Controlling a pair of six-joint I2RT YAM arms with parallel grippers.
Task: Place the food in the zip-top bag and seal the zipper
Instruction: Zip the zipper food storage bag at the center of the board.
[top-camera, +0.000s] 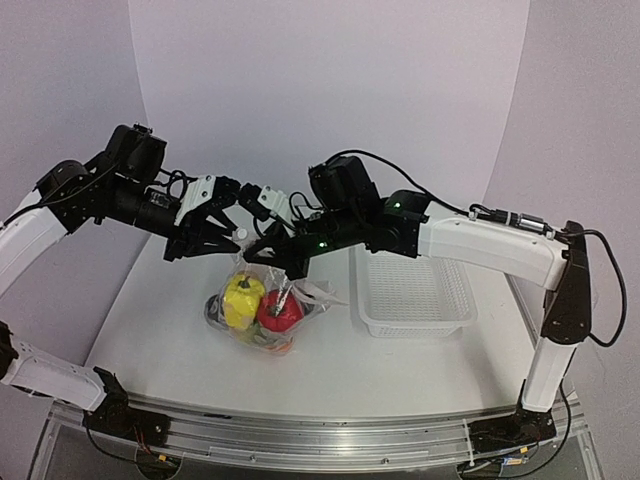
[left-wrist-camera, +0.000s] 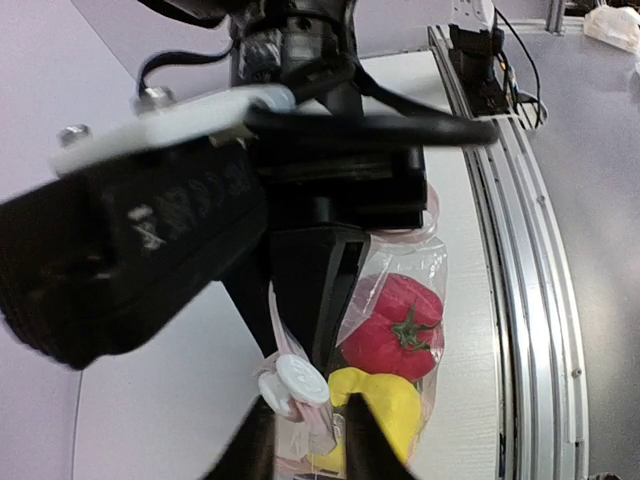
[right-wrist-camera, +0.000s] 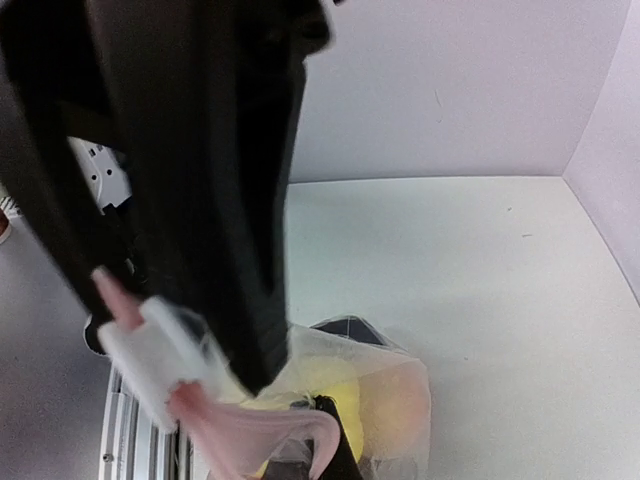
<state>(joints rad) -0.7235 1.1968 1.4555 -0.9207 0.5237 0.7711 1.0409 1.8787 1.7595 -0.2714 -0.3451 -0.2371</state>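
I see the zip-top bag (top-camera: 262, 305), yellow pepper (top-camera: 243, 300) and red tomato (top-camera: 281, 311) inside, just left of the white basket (top-camera: 415, 295); right gripper (top-camera: 289, 269) clenched on its top edge; left gripper (top-camera: 238, 238) slightly parted at the white slider (left-wrist-camera: 294, 385).

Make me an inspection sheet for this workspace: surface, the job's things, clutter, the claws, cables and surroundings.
Surface: white table, with the bag and a basket standing on it.
Job's things: zip-top bag at centre, holding a yellow pepper and a red tomato. The pink zipper with its white slider is at the top; cannot tell whether it is sealed.
Clutter: white basket to the right, apart from the bag, with no food seen in it.
Claws: left claw has its jaws slightly apart at the bag's top. Right claw is shut on the bag's top edge.
Cables: black cable arcs over the right arm, away from the bag.
Surroundings: plain pale walls; metal rail along the near edge.
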